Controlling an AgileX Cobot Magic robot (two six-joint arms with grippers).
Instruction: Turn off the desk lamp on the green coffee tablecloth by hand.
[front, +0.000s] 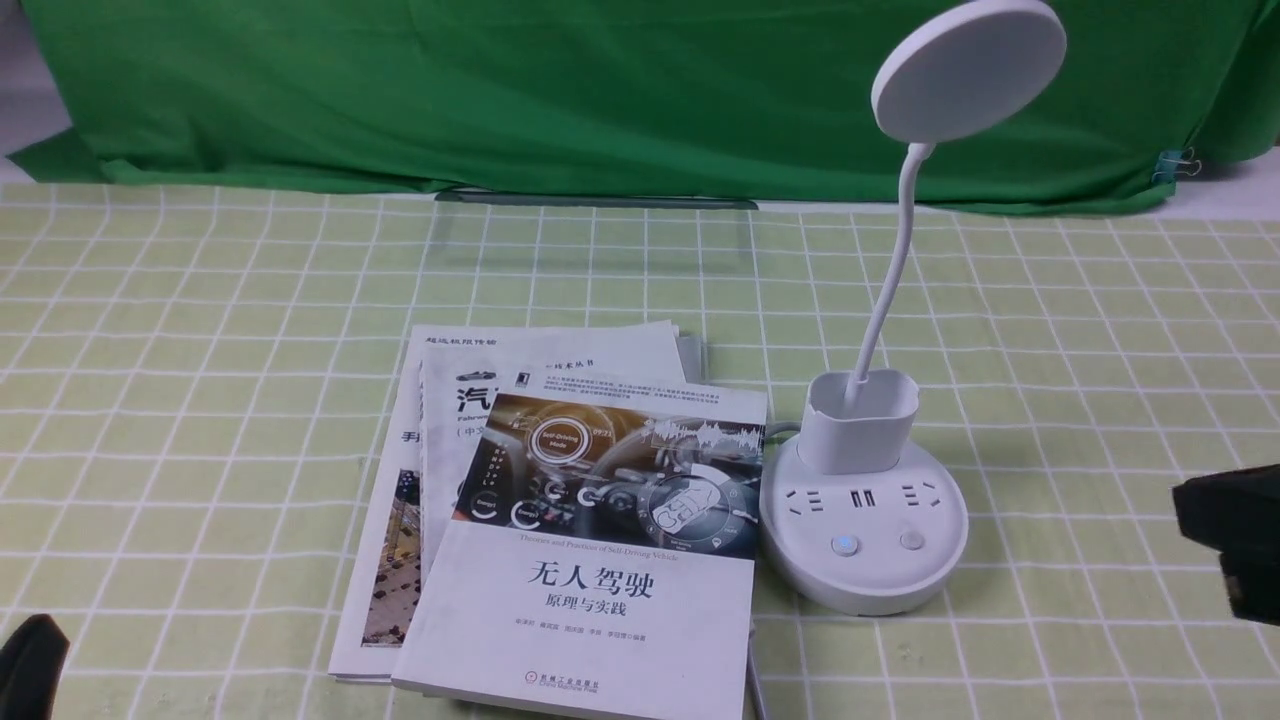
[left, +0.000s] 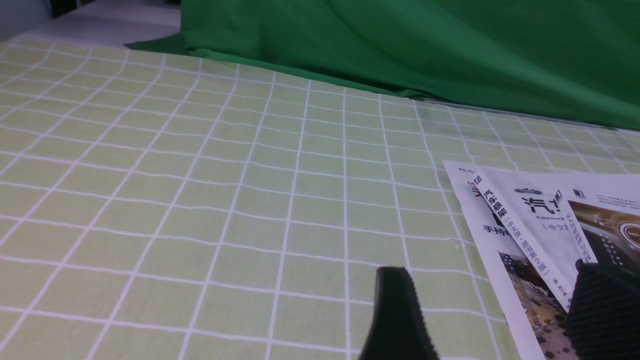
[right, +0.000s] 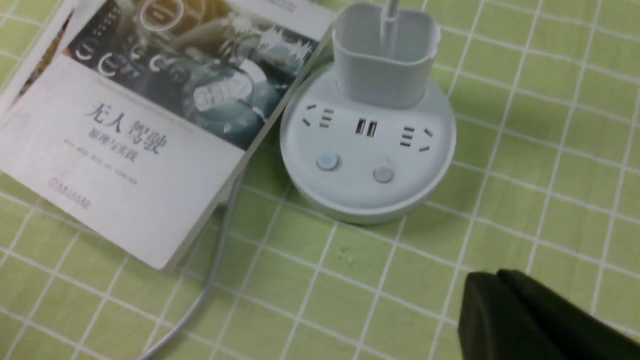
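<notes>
The white desk lamp (front: 862, 520) stands on the pale yellow-green grid tablecloth (front: 200, 380), right of centre. Its disc head (front: 967, 68) rises on a thin neck from a cup-shaped holder (front: 858, 420). Its round base (right: 367, 150) has sockets and two buttons; the left button (right: 327, 161) glows blue, the right button (right: 383, 174) is grey. My right gripper (right: 495, 280) is shut and empty, hovering above the cloth in front of and to the right of the base; it shows at the right edge in the front view (front: 1235, 540). My left gripper (left: 487, 280) is open and empty, low over the cloth by the books.
A stack of books (front: 560, 520) lies left of the lamp base, touching it. A grey cable (right: 215, 270) runs from under the books toward the front. A dark green drape (front: 600, 90) hangs at the back. My left arm's tip (front: 30, 665) shows at the bottom left.
</notes>
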